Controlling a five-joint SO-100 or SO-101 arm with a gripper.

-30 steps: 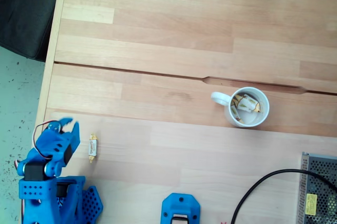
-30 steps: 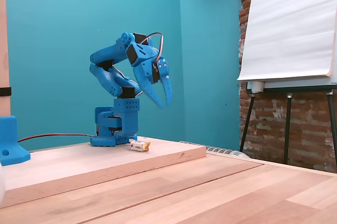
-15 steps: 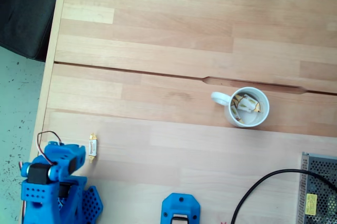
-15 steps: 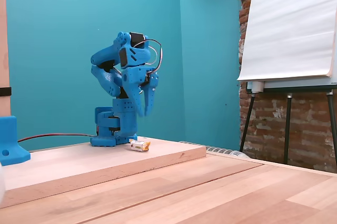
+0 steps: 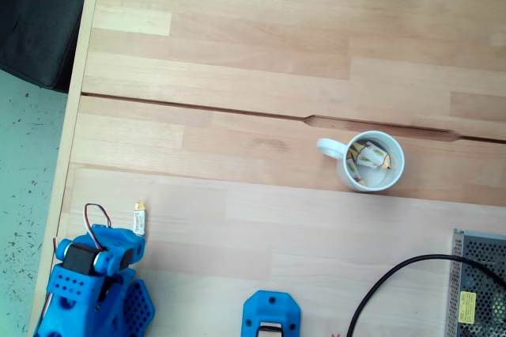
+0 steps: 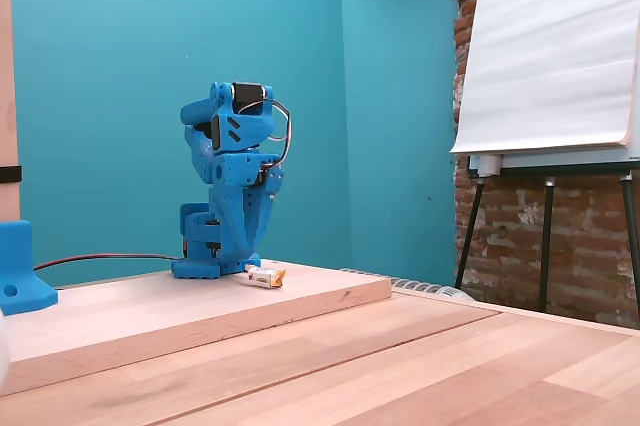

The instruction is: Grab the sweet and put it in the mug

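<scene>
wooden table (image 5: 261,107), one sweet (image 5: 139,218) beside blue arm (image 6: 228,191), one mug (image 5: 371,161), end effector state unclear

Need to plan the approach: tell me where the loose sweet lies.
In both fixed views the sweet lies on the table beside the arm's base, far left of the mug in the view from above.

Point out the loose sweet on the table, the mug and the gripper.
sweet (image 5: 139,219), a fixed view from above, on its pale wrapper middle.
mug (image 5: 345,172), same view, on its white outer wall.
gripper (image 6: 252,258), a fixed side view, at its downward-pointing fingertips.
</scene>
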